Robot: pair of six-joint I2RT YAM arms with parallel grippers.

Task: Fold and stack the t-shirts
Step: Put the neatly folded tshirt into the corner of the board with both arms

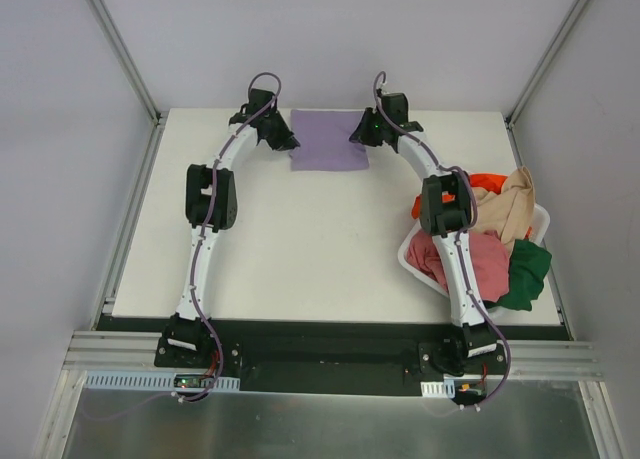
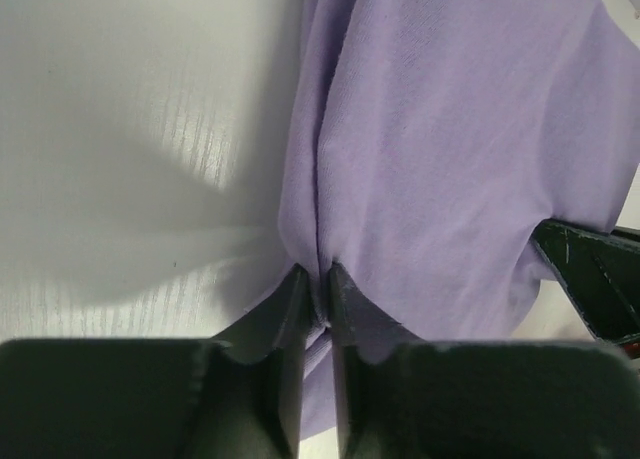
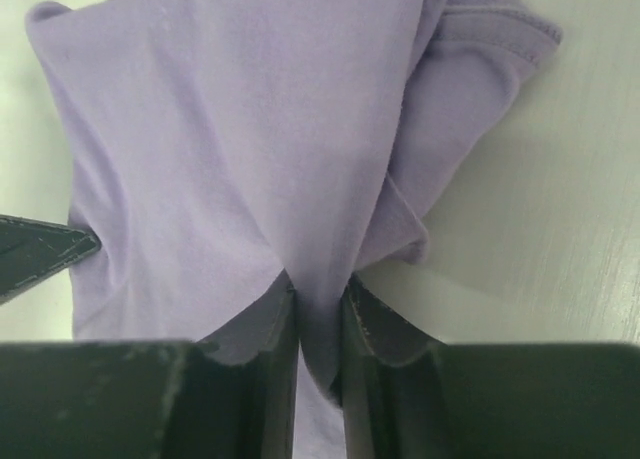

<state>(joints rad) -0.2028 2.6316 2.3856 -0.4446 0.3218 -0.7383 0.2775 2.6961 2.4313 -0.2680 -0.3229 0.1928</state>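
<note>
A lavender t-shirt [image 1: 328,144] lies folded into a small rectangle at the far middle of the white table [image 1: 300,249]. My left gripper [image 1: 288,139] sits at its left edge, and in the left wrist view the left gripper [image 2: 318,274] pinches a ridge of the lavender t-shirt [image 2: 450,159] between nearly closed jaws. My right gripper [image 1: 358,136] is at the shirt's right edge. Seen from the right wrist, the right gripper [image 3: 318,284] is shut on a fold of the lavender t-shirt [image 3: 230,149]. The cloth rests low on the table between the two.
A white basket [image 1: 415,259] stands at the right edge behind the right arm. It holds an orange-red t-shirt [image 1: 485,184], a beige one [image 1: 505,214], a dusty pink one [image 1: 485,259] and a dark green one [image 1: 527,269] hanging over its rim.
</note>
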